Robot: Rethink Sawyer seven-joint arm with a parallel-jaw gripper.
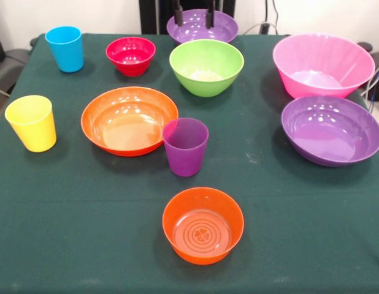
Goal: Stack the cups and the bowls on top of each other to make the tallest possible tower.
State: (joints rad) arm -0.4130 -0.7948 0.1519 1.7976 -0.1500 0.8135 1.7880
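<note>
Ten pieces sit apart on the table [67, 245], nothing stacked, so no tower exists yet. Far back, the gripper [194, 16] hangs spread over the far purple bowl [202, 29], seemingly poised to take it; its upper body is cut off.

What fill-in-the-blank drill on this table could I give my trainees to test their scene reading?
1. The purple cup stands just beside the wide ___ bowl.
2. The biggest bowl is ___.
3. The cup nearest the red bowl is ___.

Missing: orange; pink; blue
</note>
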